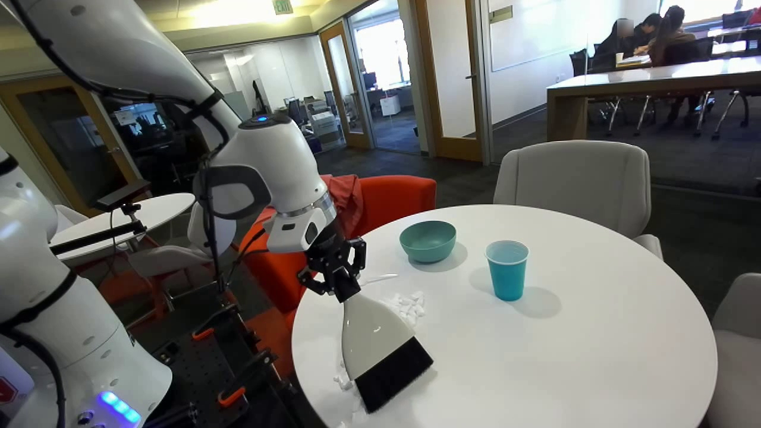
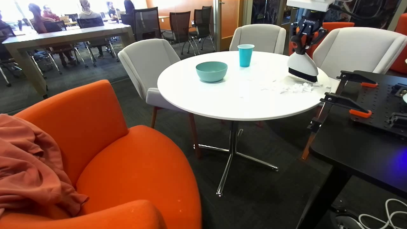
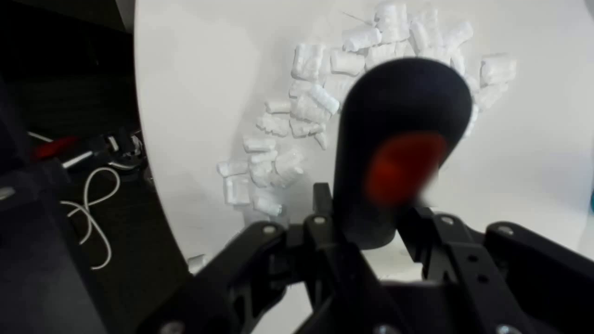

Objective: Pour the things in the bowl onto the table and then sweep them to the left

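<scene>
The gripper (image 2: 300, 44), clamped on the brush (image 2: 303, 63), has the bristles (image 2: 302, 75) running roughly left to right in an exterior view, with most bits (image 2: 303, 87) on the table (image 2: 241, 106) just to their near side, so sweeping likely means pushing nearward.

EXIT on an overhead sign (image 1: 282, 6), ROBOTIQ on the black end effector (image 2: 300, 45)

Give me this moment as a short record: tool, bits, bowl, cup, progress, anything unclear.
Tool: brush, its handle held between the fingers
Bits: white, scattered on the round table, on both sides of the brush in an exterior view
Bowl: upright on the table, no bits visible inside
Cup: blue, upright, near the bowl
Progress: sweeping apparently unfinished
Unclear: whether the bristles touch the table
</scene>
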Motion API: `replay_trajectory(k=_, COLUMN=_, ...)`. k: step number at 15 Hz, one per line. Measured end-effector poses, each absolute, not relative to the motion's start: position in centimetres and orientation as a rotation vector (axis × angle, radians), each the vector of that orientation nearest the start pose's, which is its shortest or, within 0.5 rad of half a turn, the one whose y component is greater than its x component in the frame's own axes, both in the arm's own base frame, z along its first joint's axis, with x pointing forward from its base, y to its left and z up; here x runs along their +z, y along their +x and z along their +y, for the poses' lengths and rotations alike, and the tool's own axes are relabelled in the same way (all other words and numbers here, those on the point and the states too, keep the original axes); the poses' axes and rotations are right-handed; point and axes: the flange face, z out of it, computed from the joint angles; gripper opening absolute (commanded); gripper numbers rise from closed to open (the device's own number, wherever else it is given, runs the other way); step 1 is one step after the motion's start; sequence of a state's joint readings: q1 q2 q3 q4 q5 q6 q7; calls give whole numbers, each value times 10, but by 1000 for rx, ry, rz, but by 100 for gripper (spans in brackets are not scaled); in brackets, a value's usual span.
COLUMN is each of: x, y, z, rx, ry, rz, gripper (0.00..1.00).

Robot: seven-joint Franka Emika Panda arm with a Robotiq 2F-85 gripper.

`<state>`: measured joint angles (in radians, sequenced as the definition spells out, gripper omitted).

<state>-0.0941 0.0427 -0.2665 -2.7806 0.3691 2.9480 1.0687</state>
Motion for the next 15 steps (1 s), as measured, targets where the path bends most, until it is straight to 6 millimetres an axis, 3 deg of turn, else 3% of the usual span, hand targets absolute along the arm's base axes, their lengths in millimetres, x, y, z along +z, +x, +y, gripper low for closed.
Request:
replay_trajectory(k=8, x=211, y=348, z=-188, rx=-240, ry=-1742, rz=2622, gripper=13)
replay_trajectory(k=11, x=223, y=350, z=-175, rx=-179, ry=-1737, rz=2663, gripper=13)
replay_trajectory(k=15, x=242, y=359, z=-141, rx=-67, ry=-1741, rz=2671, gripper=13)
